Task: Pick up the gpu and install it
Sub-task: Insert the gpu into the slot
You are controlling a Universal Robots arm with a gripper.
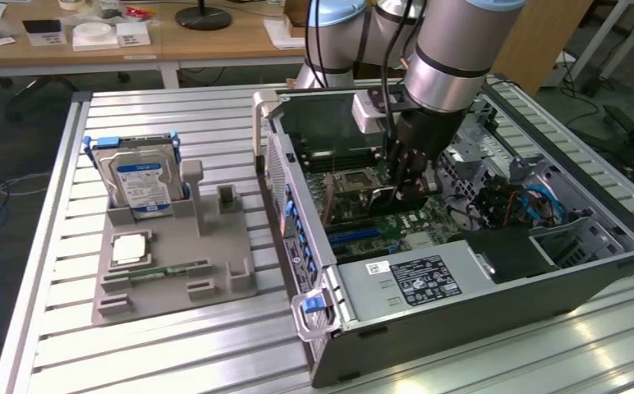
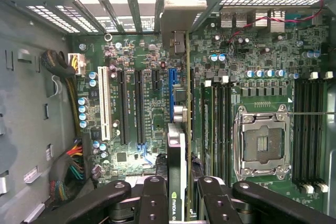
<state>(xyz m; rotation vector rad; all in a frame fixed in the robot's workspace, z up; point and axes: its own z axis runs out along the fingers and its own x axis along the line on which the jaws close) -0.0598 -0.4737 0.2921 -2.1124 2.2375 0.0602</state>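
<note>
**Item: gpu** (image 2: 177,150). Held edge-on and upright inside the case (image 1: 460,304), over the motherboard (image 2: 262,51). Its silvery bracket (image 2: 181,14) was clear of the rear wall of the case. The card ran in line with the blue slot (image 2: 171,85). Whether it was seated could not be told.

**Gripper** (image 2: 178,198). Narrowed to the card's thickness, with a finger pressed on each face. It had hold of the gpu and nothing else. In the exterior view it reached down into the case from 12 o'clock.

**Socket** (image 2: 261,142). On the motherboard, near the card but apart from it, with memory slots between them.

**Holder** (image 1: 175,287). A grey tray on the table (image 1: 186,345), at 9 o'clock of the case in the exterior view.

**Hard drive** (image 1: 142,185). Stood upright at the holder's 11 o'clock corner.

**Memory stick** (image 1: 169,269). Stood on its long edge near the holder's middle.
</note>
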